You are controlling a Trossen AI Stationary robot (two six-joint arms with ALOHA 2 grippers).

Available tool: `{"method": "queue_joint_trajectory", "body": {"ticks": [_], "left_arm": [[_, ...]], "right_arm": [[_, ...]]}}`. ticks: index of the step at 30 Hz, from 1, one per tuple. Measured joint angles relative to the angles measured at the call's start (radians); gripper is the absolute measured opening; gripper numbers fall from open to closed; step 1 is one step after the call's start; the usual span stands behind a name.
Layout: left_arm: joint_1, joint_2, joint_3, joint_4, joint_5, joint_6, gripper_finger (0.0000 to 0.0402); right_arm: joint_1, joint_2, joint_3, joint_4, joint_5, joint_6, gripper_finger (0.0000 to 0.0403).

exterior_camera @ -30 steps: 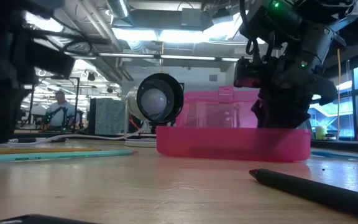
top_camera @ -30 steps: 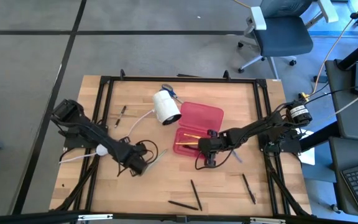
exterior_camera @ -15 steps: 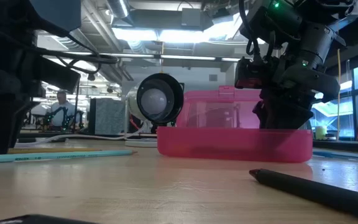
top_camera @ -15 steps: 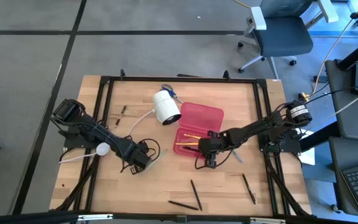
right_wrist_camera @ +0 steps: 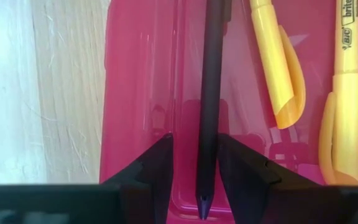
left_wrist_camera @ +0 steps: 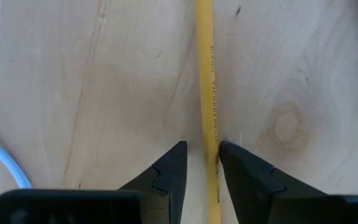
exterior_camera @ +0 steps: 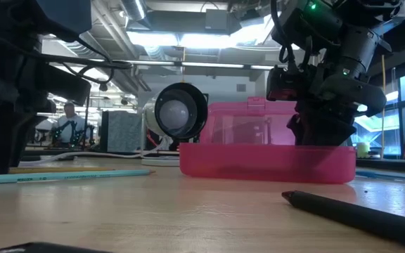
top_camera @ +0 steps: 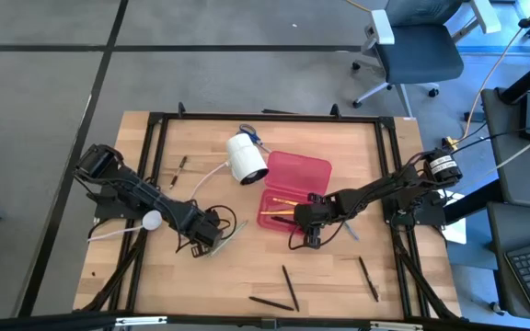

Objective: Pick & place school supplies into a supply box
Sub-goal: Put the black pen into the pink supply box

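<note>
My left gripper is down at the table, open narrowly, with its fingers on either side of a yellow pencil lying flat on the wood. My right gripper hangs open over the near end of the pink supply box, whose lid lies folded back. A dark pen lies lengthwise in the box between the right fingers, beside two yellow highlighters. A pale green pencil lies next to the left gripper. My left gripper comes from above, its fingers along the sides of the yellow pencil, near the pencil's middle. One finger lies against the pencil's side; the other stands a small gap away. The pencil rests flat on the table. My right gripper: whether a finger touches the dark pen, I cannot tell.
A white cylinder with a white cable lies beyond the box. Black pens lie near the table's near edge, and one small pen at the far left. A black pen lies close to the low camera.
My left gripper has come down onto the table over the yellow pencil and then held there. My right gripper has kept still over the box.
</note>
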Motion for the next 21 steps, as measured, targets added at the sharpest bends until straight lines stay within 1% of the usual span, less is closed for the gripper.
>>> {"method": "queue_joint_trajectory", "body": {"ticks": [3,6,10,13,16,21], "left_arm": [[0.0,-0.004,-0.012,0.031,0.008,0.0,0.0092],[0.001,-0.006,-0.015,0.038,0.021,-0.009,0.0069],[0.0,-0.009,-0.016,0.043,0.015,-0.011,0.0035],[0.0,-0.01,-0.016,0.043,0.012,0.002,0.0017],[0.0,-0.011,-0.016,0.042,0.009,0.031,0.001],[0.0,-0.026,-0.021,0.042,0.007,0.03,0.001]], "right_arm": [[0.0,0.0,0.0,0.0,0.0,0.0,0.0129],[0.0,0.0,0.0,0.0,0.0,0.0,0.0129],[0.0,0.0,0.0,-0.001,0.0,0.0,0.0129],[0.0,0.0,0.0,-0.006,0.0,0.0,0.0129],[0.0,0.0,0.0,-0.015,0.0,0.0,0.0129],[0.0,-0.014,-0.001,-0.026,0.0,0.001,0.0129]]}}
